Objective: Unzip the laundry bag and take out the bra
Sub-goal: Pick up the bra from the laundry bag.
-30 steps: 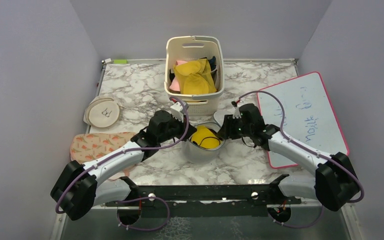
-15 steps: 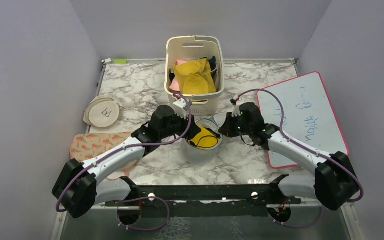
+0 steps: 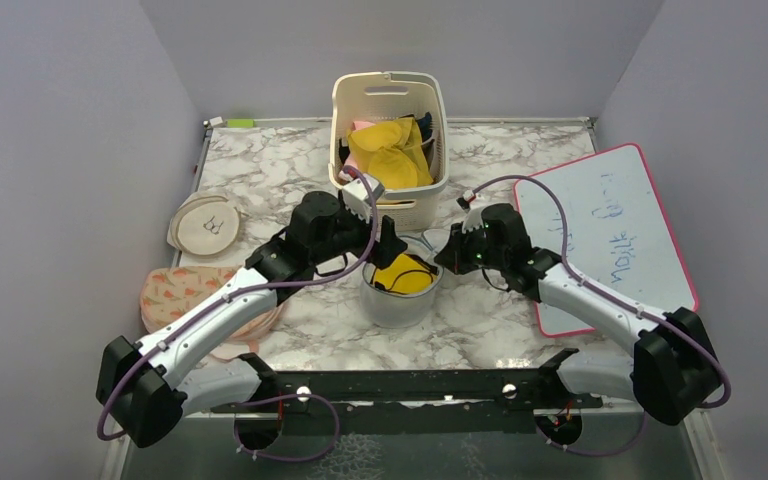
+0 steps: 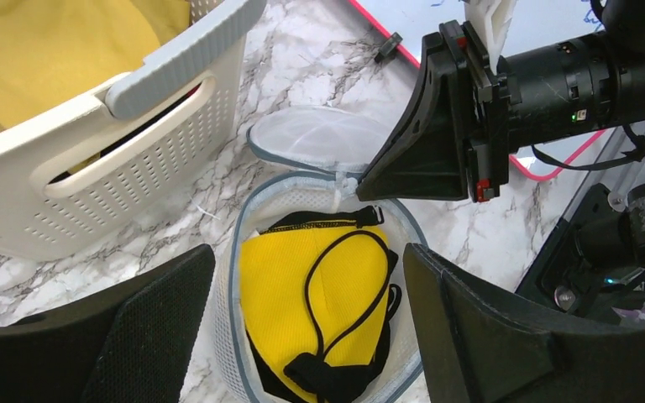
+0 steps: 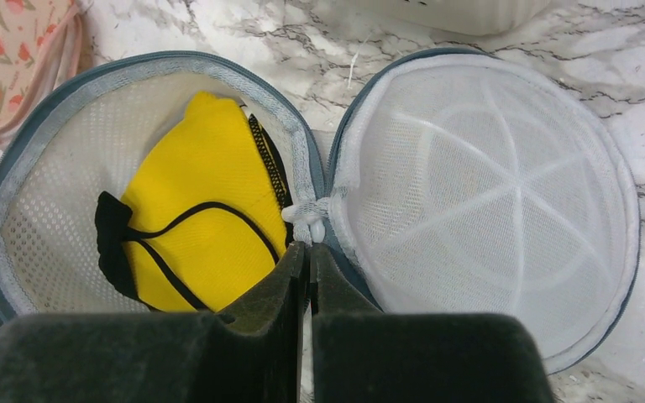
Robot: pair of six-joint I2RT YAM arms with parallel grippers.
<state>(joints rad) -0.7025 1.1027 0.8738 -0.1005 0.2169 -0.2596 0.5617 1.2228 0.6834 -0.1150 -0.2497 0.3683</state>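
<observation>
The laundry bag (image 3: 398, 308) stands unzipped at the table's middle, its round mesh lid (image 5: 487, 193) folded flat beside the rim (image 5: 50, 84). Inside lies the bra (image 5: 193, 218), black fabric with thin black straps and a yellow panel; it also shows in the left wrist view (image 4: 319, 285). My left gripper (image 4: 306, 260) hovers open above the bag's mouth, its fingers straddling it and holding nothing. My right gripper (image 5: 309, 248) is shut, its tips touching the white tab at the hinge between lid and rim. In the top view the left gripper (image 3: 385, 245) and right gripper (image 3: 440, 258) flank the bag.
A cream slotted basket (image 3: 390, 195) with yellow and pink cloths stands just behind the bag. A pink-edged whiteboard (image 3: 610, 230) lies to the right. A beige round pouch (image 3: 207, 224) and a floral cloth (image 3: 185, 290) lie to the left.
My left gripper has opened and risen from the bag's rim toward the basket. My right gripper has closed at the bag's hinge, and the bag has shifted slightly.
</observation>
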